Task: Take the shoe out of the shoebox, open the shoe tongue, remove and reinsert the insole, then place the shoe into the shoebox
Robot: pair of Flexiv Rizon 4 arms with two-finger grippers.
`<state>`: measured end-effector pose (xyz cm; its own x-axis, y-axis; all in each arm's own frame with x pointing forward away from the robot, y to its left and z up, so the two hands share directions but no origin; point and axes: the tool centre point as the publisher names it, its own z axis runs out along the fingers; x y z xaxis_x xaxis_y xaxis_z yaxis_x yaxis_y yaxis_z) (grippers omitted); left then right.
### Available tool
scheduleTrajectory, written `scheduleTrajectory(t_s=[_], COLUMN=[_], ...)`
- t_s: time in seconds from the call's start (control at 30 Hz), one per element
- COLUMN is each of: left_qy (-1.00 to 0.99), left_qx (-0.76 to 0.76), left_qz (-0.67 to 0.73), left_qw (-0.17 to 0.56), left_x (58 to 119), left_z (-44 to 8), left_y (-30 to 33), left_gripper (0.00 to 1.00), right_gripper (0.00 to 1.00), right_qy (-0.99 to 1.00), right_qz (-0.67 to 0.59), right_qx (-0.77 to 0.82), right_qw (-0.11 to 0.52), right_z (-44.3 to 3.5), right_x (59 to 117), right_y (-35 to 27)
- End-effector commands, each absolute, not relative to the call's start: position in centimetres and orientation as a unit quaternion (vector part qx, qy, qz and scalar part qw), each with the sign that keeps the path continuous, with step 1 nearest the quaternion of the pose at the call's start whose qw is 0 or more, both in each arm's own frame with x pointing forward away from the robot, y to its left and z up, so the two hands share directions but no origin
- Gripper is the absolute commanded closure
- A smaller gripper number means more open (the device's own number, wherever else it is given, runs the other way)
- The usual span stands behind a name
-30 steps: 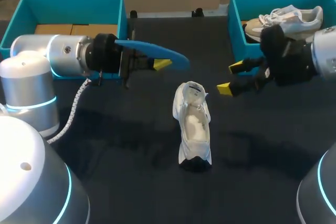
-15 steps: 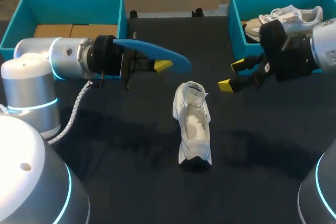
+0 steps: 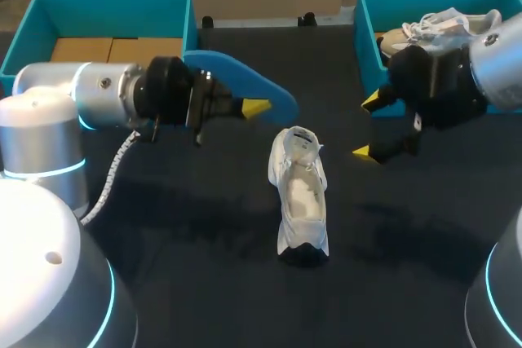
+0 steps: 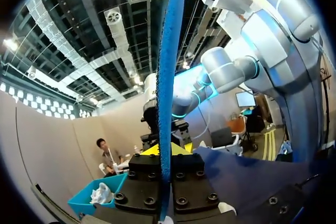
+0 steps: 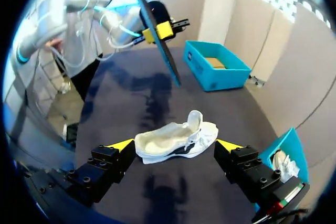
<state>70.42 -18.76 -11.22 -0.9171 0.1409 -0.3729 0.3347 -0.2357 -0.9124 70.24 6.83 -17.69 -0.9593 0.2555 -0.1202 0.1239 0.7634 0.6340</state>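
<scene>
The left box (image 3: 106,7), teal with a cardboard floor, stands at the far left corner of the table (image 3: 188,283). Near it the left gripper (image 3: 249,108) hangs over the table, clamped on the blue insole (image 3: 236,79). The head view shows only one of its yellow tips; the left wrist view shows the insole edge-on, pinched from both sides. The white shoe (image 3: 300,201) stands mid-table with its opening up, apart from both grippers and nearer the front edge than either. The right gripper (image 3: 369,126) hangs just right of the shoe, fingers spread wide; its wrist view shows the shoe's side ahead, between the tips, untouched. Behind it the right box (image 3: 367,30) holds a second shoe (image 3: 444,26)
</scene>
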Motion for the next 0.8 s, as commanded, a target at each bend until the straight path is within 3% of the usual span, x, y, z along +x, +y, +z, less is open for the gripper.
scheduleTrajectory(t_s=[0.03,0.3,0.5,0.8], left_qy=[0.629,0.636,0.638,0.647], left_qx=[0.178,0.167,0.164,0.159], left_qz=[-0.753,-0.750,-0.750,-0.744], left_qw=[0.076,0.067,0.060,0.050], left_x=[69.1,68.3,68.3,68.0], left_z=[-10.7,-11.1,-11.7,-12.5], left_y=[-18.5,-18.7,-19.4,-21.1], left_gripper=[1.00,1.00,1.00,1.00], right_gripper=[0.00,0.00,0.00,0.00], right_qy=[0.941,0.941,0.945,0.954], right_qz=[0.310,0.310,0.281,0.259], right_qx=[0.101,0.101,0.067,0.020], right_qw=[0.095,0.095,0.151,0.147], right_z=[-17.2,-17.2,-19.3,-22.1], right_x=[70.6,70.6,70.2,70.4], right_y=[7.2,7.2,5.9,5.0])
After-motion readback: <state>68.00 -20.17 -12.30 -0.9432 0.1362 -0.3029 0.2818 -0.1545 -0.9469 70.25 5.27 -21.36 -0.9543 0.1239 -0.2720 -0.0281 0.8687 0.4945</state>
